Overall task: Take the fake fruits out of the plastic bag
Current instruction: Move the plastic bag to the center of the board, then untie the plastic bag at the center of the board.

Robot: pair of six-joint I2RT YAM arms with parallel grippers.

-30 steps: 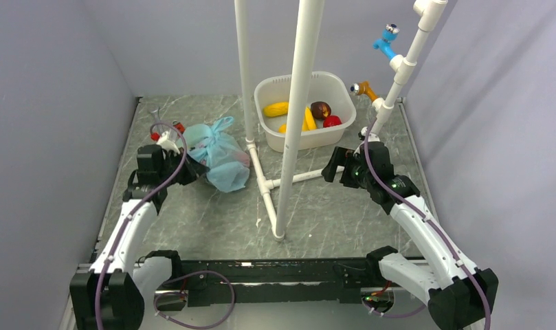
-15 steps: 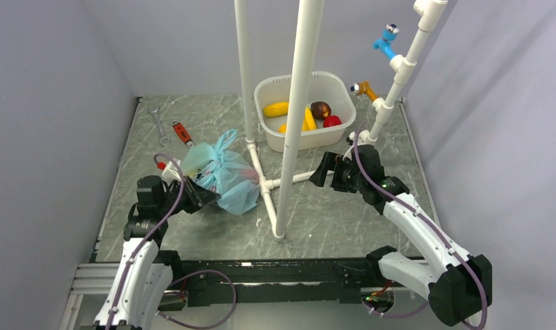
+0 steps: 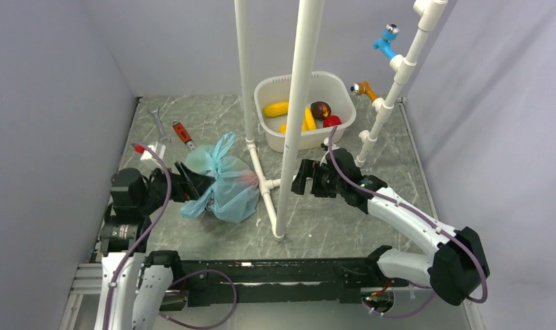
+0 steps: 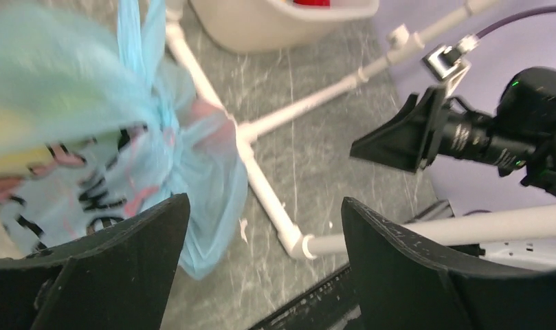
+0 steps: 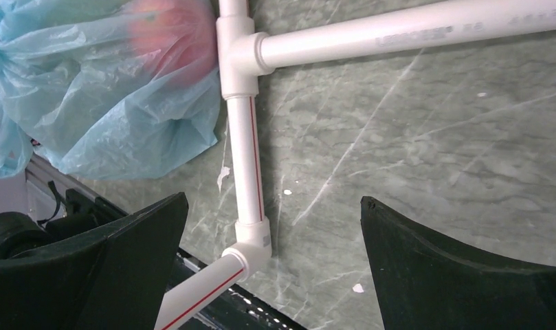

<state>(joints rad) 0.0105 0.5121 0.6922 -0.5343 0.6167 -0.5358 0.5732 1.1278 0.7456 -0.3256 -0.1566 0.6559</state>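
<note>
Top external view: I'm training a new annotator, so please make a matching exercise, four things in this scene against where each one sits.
Things:
1. light blue translucent plastic bag
2. white rectangular plastic tub
3. red-handled wrench
4. orange fitting

Places:
A. on the slanted white pipe, far right
B. far middle of the table
C. far left, beside a grey spanner
D. right in front of the left gripper

Pairs: 1-D, 2-B, 3-C, 4-A
</note>
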